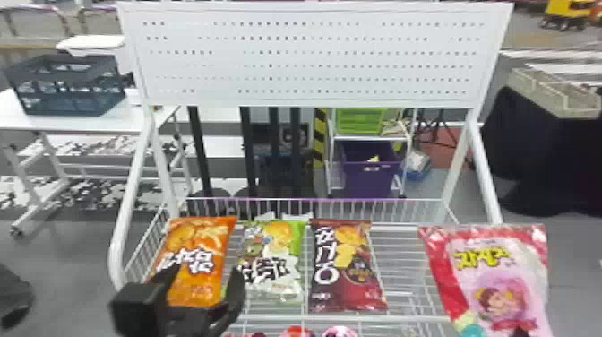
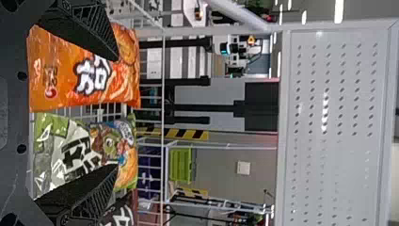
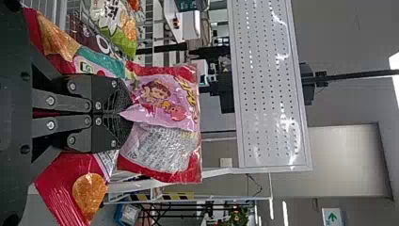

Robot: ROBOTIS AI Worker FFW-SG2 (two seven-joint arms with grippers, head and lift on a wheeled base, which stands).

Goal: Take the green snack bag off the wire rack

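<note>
Green and white snack bag (image 1: 272, 260)

**White wire rack (image 1: 358, 319) with snack bags in a row**

The mesh shelf, beneath a perforated panel (image 1: 313, 58), bears, from left to right, an orange snack bag (image 1: 206, 237), the green snack bag (image 1: 280, 237) and a dark red snack bag (image 1: 333, 291). Red and pink packages (image 1: 298, 332) show partly below its front rail.

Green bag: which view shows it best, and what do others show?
Head view: the green bag shows nearly whole. In the left wrist view, the left gripper hides part; the right wrist view crops it.
</note>
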